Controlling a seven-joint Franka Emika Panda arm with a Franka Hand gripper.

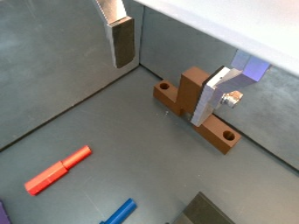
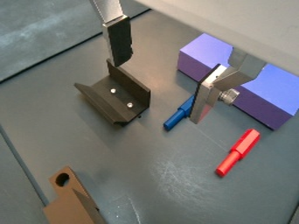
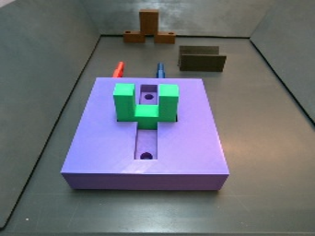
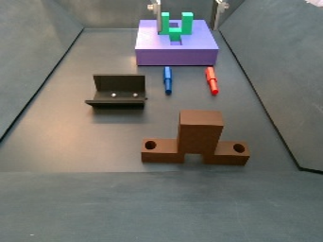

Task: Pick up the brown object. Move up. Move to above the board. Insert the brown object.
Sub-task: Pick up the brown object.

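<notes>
We see the brown object resting on the table, its bar pointing up and its crosspiece flat, well apart from the board. In a wrist view it lies beyond the jaws, partly behind one silver finger, untouched. The gripper hangs over the middle of the table with jaws spread wide and nothing between them. The dark fixture stands left of the blue piece and red piece, which lie between the brown object and the board. A green block sits on the board.
</notes>
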